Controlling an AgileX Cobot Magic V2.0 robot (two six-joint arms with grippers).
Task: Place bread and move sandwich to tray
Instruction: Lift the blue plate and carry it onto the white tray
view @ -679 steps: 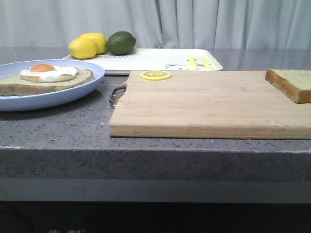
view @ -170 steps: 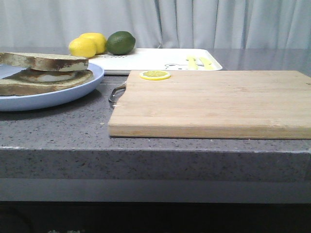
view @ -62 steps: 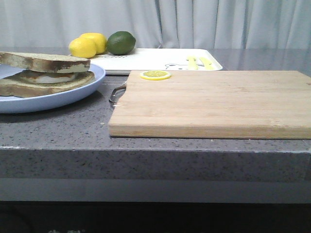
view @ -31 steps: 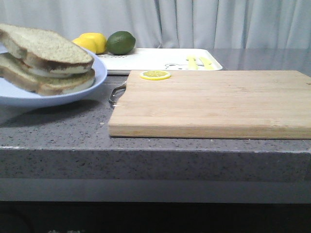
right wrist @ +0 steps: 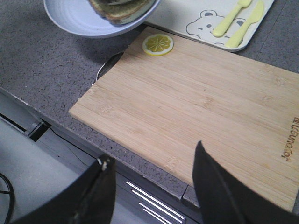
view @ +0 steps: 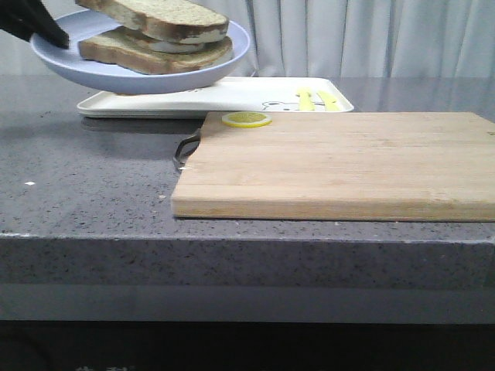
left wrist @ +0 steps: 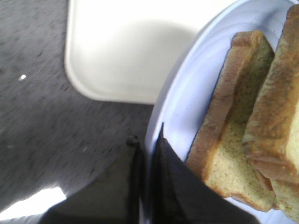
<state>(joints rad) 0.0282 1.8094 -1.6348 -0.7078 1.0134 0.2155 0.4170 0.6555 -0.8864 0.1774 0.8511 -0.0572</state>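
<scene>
While aloft over one tray (view: 232, 97): one plate (view: 139, 73), two bread slices (view: 155, 31), left tool (left wrist: 147, 154) pinching its rim; right tool (right wrist: 152, 189) agape, empty.

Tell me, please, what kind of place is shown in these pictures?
Probably a kitchen counter set up for a food-serving task: a grey speckled countertop, a wooden cutting board and a white tray with yellow cutlery. Pale curtains hang behind.

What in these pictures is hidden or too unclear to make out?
- Fried egg: in the front view only a pale sliver shows between the sandwich slices.
- Far left end of the tray: the raised blue plate covers it in the front view.
- Left claw: cut off by the front view's corner.
- Tray's cartoon print: too small to read details in the front view.
- Right claw: absent from the front view.
</scene>
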